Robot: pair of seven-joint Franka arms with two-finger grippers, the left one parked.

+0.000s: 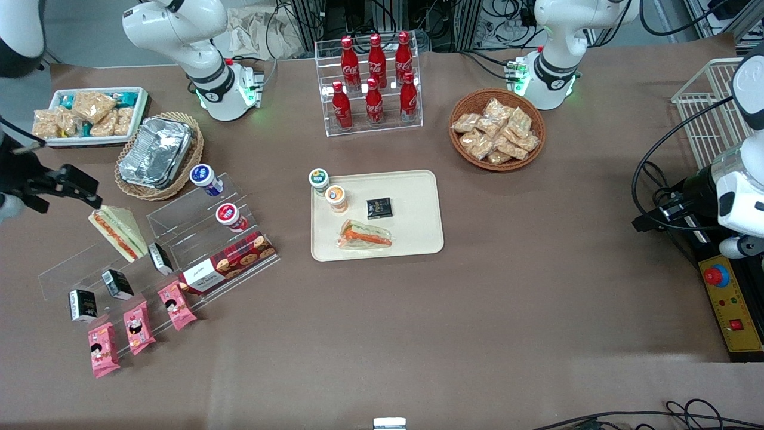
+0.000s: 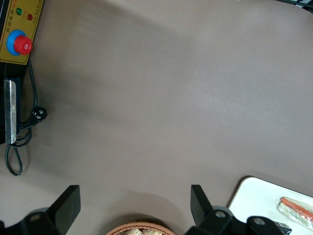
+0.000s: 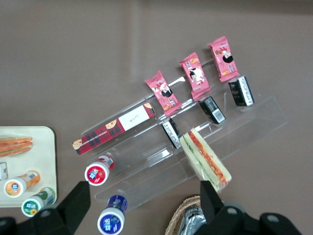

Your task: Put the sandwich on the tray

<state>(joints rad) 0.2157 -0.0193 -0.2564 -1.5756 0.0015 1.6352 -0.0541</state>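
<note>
The sandwich [image 1: 365, 235], a clear-wrapped wedge with green lettuce and an orange stripe, lies on the beige tray [image 1: 418, 209] near its front rim. The right wrist view shows the sandwich [image 3: 14, 145] on the tray [image 3: 45, 147], and the left wrist view catches the sandwich [image 2: 296, 208] and a tray [image 2: 254, 198] corner. My right gripper [image 1: 59, 192] hovers toward the working arm's end of the table, above the clear acrylic stand [image 1: 197, 233]. In its own view the gripper [image 3: 144, 203] is open and holds nothing.
On the tray stand two small cups [image 1: 329, 189] and a black packet [image 1: 379, 208]. A second triangular sandwich [image 1: 117, 232] leans on the acrylic stand with yogurt cups [image 1: 206, 179], a biscuit box [image 1: 230, 261] and pink packs [image 1: 137, 325]. A foil container [image 1: 156, 152] sits in a basket.
</note>
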